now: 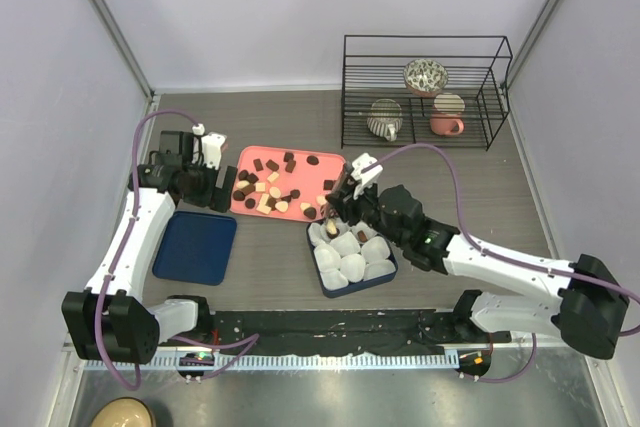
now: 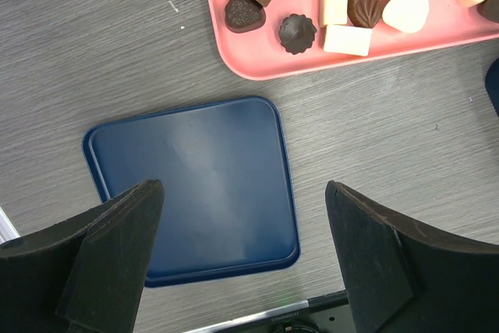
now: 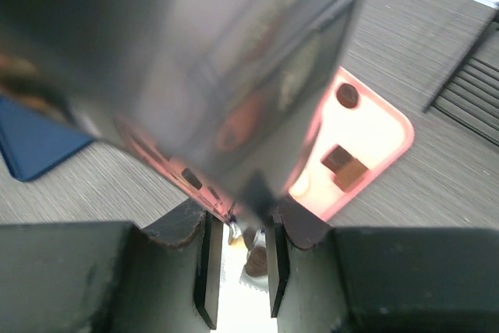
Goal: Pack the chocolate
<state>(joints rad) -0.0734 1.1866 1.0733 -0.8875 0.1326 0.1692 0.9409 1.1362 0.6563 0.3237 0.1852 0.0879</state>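
On a grey tabletop (image 1: pixel 270 267) are set a pink tray (image 1: pixel 244 159), a lid (image 2: pixel 195 185) and a box (image 1: pixel 316 259) of paper cups (image 1: pixel 352 267). Most chocolate (image 2: pixel 364 7) is scattered flat on the tray, long axes pointing every way. The left tool (image 2: pixel 243 200) is held wide open, empty, over the lid, seemingly clear. The right tool (image 3: pixel 240 228) is clamped on a metal implement (image 3: pixel 234 76) above the box, where one cream-white piece (image 1: pixel 331 228) is poised, probably for a cup.

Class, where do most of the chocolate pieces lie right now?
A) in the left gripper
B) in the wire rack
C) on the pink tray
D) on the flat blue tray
C: the top view shows the chocolate pieces scattered across the pink tray.
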